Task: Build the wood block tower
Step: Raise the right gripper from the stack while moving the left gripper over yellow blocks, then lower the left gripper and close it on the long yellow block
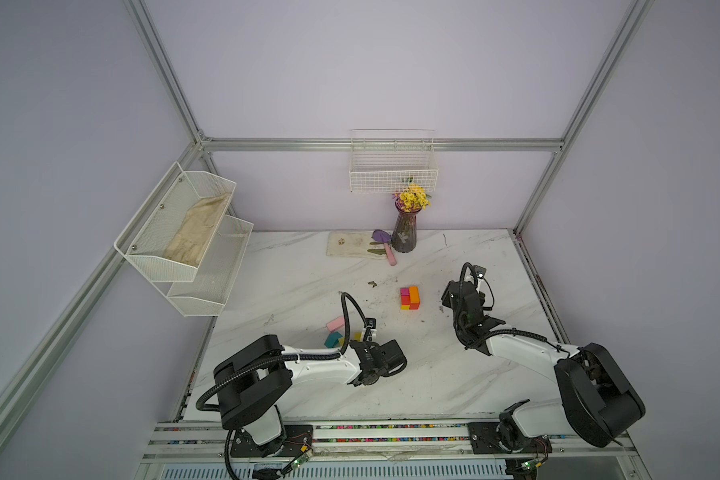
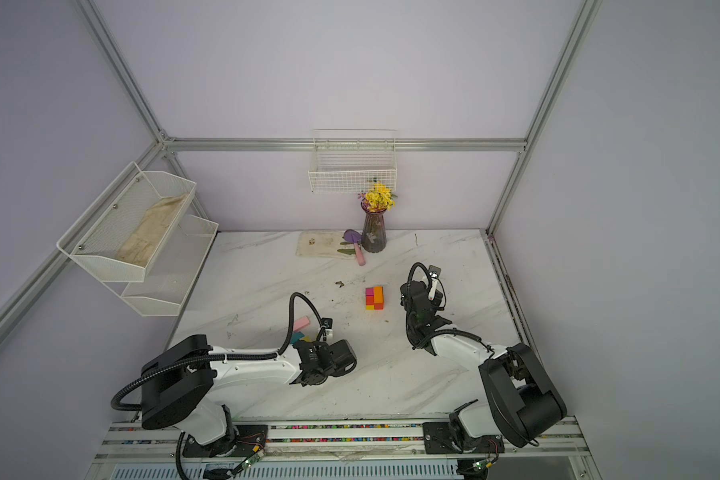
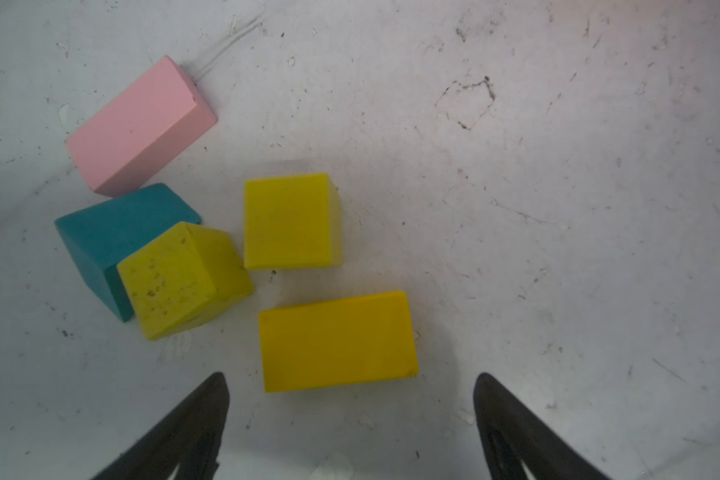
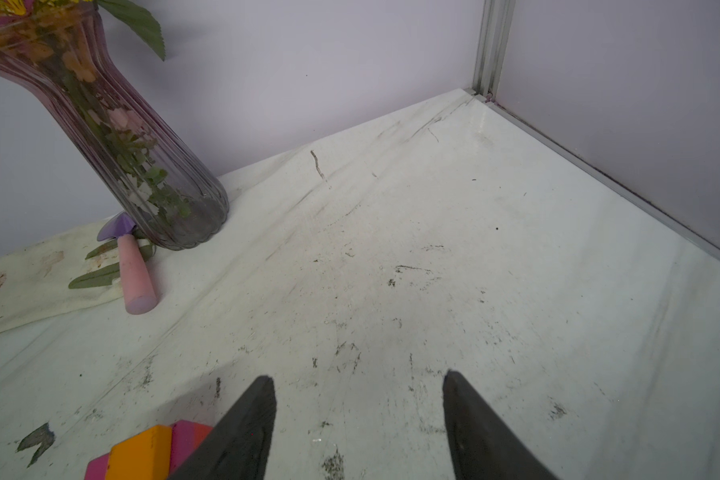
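With left gripper (image 3: 351, 375) open over lower-centre yellow brick (image 3: 337, 341), right gripper (image 4: 358, 375) open, empty, could skew it closing off-centre.

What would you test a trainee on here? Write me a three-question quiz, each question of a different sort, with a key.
1. True or false: the left gripper is open and grips nothing.
2. Which block lies nearest the left gripper? A) a red cube B) the yellow brick C) a magenta brick
3. Fill in: the right gripper hangs open over bare table, beside the multicoloured ___.
Key: 1 true; 2 B; 3 tower.
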Robot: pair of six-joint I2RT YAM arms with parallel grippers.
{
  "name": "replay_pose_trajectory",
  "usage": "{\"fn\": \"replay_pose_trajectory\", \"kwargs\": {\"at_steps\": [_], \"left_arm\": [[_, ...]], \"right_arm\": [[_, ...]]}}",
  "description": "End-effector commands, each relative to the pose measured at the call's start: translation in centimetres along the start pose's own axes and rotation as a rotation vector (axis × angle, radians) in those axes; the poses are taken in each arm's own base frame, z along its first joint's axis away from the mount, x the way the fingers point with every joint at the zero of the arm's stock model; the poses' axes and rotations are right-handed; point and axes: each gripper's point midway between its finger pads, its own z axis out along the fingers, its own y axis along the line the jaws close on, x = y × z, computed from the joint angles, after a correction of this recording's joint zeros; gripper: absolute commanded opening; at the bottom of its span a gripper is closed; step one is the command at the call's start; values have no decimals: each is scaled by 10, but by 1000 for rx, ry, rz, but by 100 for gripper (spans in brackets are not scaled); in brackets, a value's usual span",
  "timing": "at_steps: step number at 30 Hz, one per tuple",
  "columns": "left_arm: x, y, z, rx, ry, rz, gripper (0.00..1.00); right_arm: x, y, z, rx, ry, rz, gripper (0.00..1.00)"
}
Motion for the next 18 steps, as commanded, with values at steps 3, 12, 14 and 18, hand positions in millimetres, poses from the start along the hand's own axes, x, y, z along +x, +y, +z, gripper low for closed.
{"fn": "replay_pose_trajectory", "kwargs": {"at_steps": [3,12,14,18], "left_arm": [[-30,-18,-2,43,-21,-111,87],[-26,-23,8,56,18,-120,83],[-26,-23,9,58,22,-124,82],[-24,-21,11,53,29,-132,80]], "right_arm": [[-10,0,3,18,-28,24,67],[-9,1,3,16,-25,22,67],[-8,0,3,17,-23,21,67],[-9,0,2,16,-25,22,67]]}}
